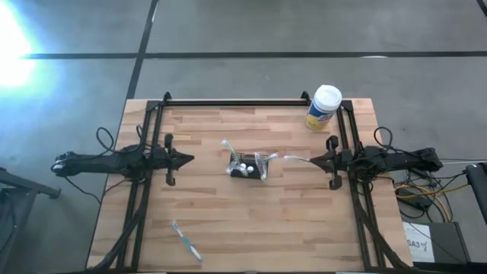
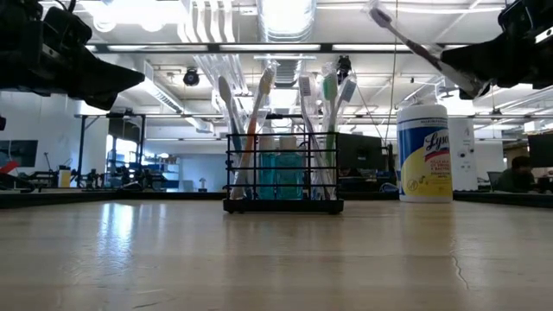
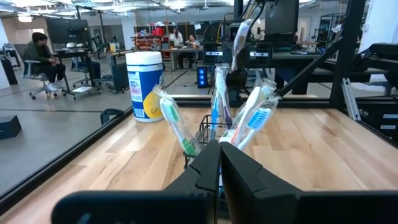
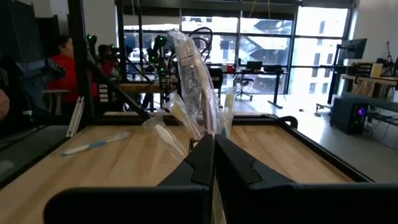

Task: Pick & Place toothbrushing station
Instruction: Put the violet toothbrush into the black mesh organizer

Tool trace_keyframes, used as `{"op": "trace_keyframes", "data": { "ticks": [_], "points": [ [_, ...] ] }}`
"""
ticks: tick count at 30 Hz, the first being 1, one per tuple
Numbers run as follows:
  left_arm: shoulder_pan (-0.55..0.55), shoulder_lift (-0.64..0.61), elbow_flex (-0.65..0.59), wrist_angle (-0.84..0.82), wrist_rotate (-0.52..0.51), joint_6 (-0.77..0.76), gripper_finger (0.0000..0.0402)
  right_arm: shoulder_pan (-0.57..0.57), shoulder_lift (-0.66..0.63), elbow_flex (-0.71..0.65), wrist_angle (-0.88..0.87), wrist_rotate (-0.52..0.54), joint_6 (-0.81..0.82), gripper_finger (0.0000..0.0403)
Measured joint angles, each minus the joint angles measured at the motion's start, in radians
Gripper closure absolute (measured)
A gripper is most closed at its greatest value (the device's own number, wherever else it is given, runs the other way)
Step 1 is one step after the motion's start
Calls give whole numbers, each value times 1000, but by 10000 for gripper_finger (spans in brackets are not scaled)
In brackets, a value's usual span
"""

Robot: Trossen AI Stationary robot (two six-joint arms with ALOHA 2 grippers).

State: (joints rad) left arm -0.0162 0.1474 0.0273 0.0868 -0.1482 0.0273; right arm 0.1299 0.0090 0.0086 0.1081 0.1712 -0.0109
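The toothbrushing station point(image 1: 245, 172), a small black mesh box, stands at the table's middle with several toothbrushes upright in it point(image 2: 281, 177). My right gripper point(image 1: 312, 160) hovers to its right, shut on a clear-wrapped toothbrush point(image 1: 295, 158) that points toward the station. My left gripper point(image 1: 190, 158) hovers to the station's left, shut and holding nothing; in its wrist view its fingers point(image 3: 219, 155) point at the station point(image 3: 208, 124). Another toothbrush point(image 1: 185, 240) lies flat on the table near the front left. My right gripper pinches the wrapped toothbrush by its handle end point(image 2: 467, 85) between its two fingers. The fingers come nearly level from the table's right side. The brush sticks out past them, slanting upward toward the station with its head point(image 2: 376, 13) highest, lifted well clear of the table.
A white-lidded, yellow-labelled round canister point(image 1: 323, 106) stands at the table's far right corner. Black frame rails point(image 1: 228, 103) run along the table's far edge and both sides. People sit in the room beyond the table.
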Motion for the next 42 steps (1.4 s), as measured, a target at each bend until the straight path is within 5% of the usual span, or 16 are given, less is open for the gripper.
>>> {"op": "trace_keyframes", "data": {
  "ticks": [30, 42],
  "points": [
    [0, 0, 0, -14, -62, 53, 383, 1, 0, 0, 11, 7, -21, 394],
    [0, 115, 1, 383, 104, -1, 392, 1, 2, 1, 156, 6, -41, 394]
  ]
}}
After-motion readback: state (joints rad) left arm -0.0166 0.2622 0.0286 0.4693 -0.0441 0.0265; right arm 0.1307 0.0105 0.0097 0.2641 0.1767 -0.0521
